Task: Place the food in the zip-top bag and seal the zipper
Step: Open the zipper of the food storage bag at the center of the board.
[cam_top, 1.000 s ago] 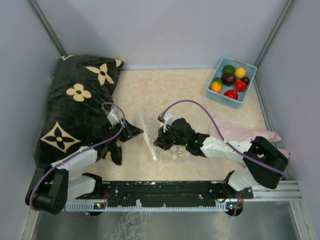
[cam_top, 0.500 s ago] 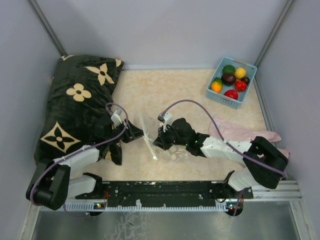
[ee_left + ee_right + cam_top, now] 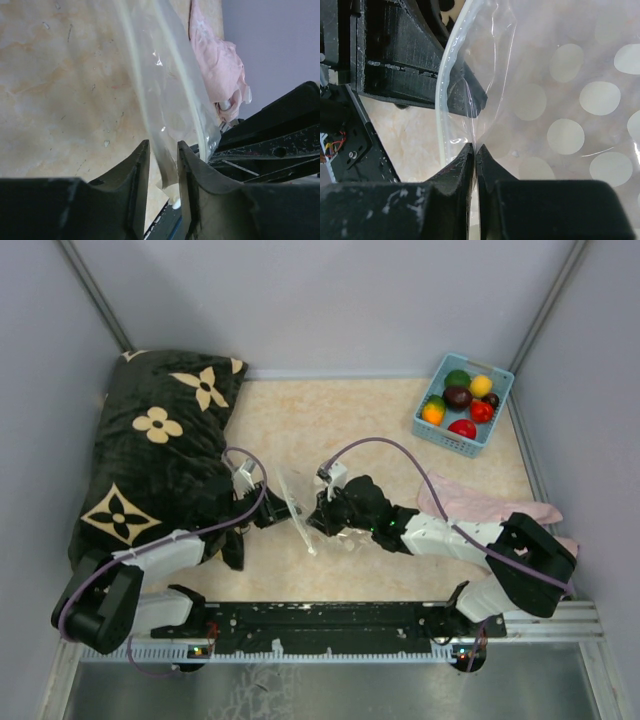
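Note:
The zip-top bag [image 3: 298,512], clear with white dots, stands on edge between my two grippers at the table's middle. My right gripper [image 3: 318,521] is shut on a fold of the bag [image 3: 570,100] just behind its zipper strip [image 3: 442,95]. My left gripper [image 3: 284,512] is open, its jaws standing either side of a hanging flap of the bag [image 3: 170,100] without pinching it. The zipper [image 3: 189,95] runs as a pale band past the left fingers. The food [image 3: 458,397], several glossy fruits, lies in the blue basket at the back right.
The light blue basket [image 3: 438,433] stands in the far right corner. A pink cloth [image 3: 485,506] lies under the right arm and shows in the left wrist view [image 3: 220,70]. A black floral pillow [image 3: 150,450] fills the left side. A black rail [image 3: 330,618] runs along the near edge.
My left gripper has moved right, off the pillow's edge, and its open jaws now straddle the bag's flap. The right gripper has kept its hold on the bag.

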